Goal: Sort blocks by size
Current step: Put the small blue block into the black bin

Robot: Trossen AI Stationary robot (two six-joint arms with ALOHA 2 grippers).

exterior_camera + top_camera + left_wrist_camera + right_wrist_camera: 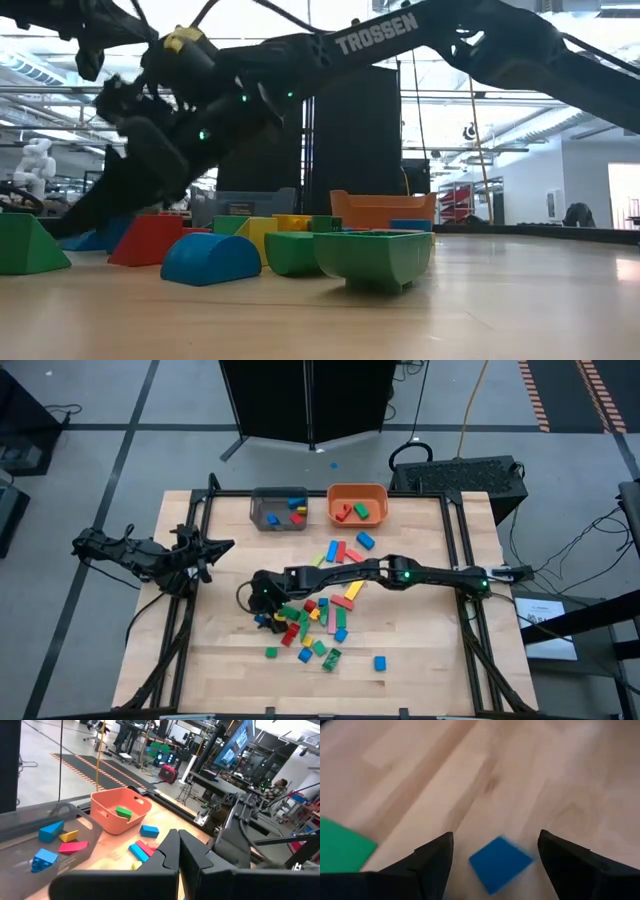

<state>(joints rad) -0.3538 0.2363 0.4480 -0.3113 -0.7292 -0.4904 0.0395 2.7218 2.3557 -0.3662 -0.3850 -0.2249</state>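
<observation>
Many coloured blocks [318, 615] lie scattered on the wooden table, most of them in a pile near the middle. My right gripper [262, 616] reaches to the pile's left end and points down. It is open [495, 837], with a finger on either side of a blue block [500, 865] on the table below it, touching nothing. A green block [340, 852] lies beside it. My left gripper [226, 544] waits at the table's left edge, shut and empty [178, 837].
A grey bin [256, 510] with several blocks and an orange bin [332, 505] with red and green blocks stand at the far edge. A lone blue block [380, 662] lies toward the near right. In the low view a blue half-round block [210, 258] and a green block [375, 255] lie nearest.
</observation>
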